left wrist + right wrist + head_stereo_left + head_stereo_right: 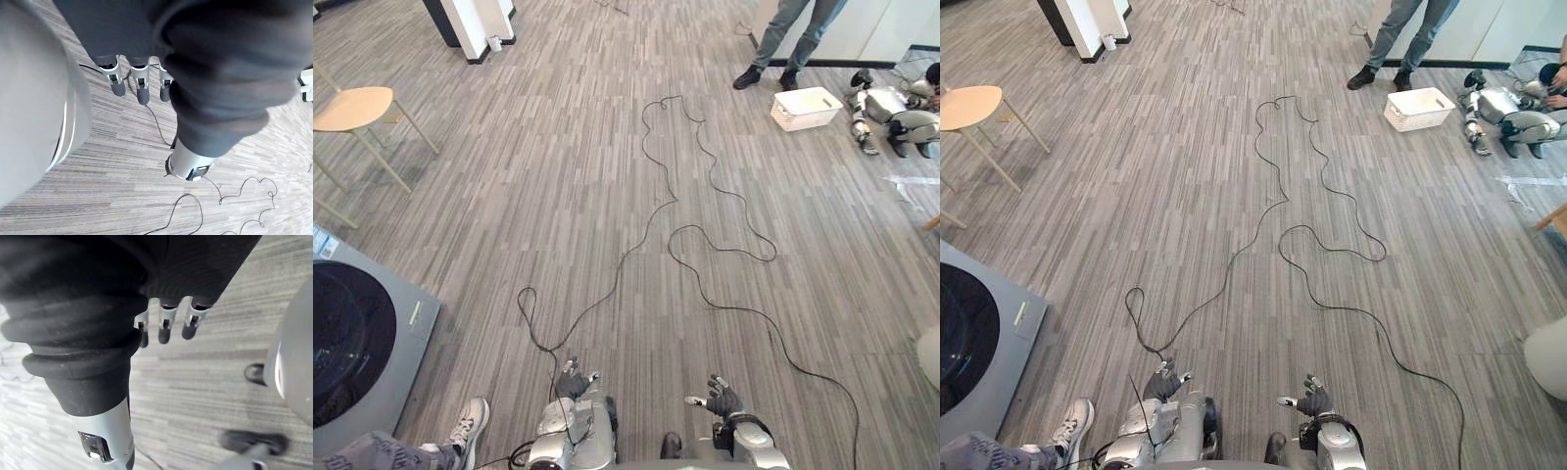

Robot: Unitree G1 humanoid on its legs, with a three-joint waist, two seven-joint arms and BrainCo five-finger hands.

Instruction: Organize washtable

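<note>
My left hand (573, 380) and right hand (720, 399) hang low at the near edge of the eye views, over bare grey plank floor. Both are open, fingers relaxed, nothing in them. In the left wrist view the straight fingers (142, 88) point at the floor, and the right wrist view shows the same of the right hand's fingers (164, 330). A white basket (806, 108) stands on the floor far ahead to the right.
A grey washing machine (372, 333) with a dark round door stands close on my left. A person's shoe (468, 423) is beside it. A beige chair (352, 108) is far left. A person (783, 49) stands ahead; another robot (896, 113) lies at far right.
</note>
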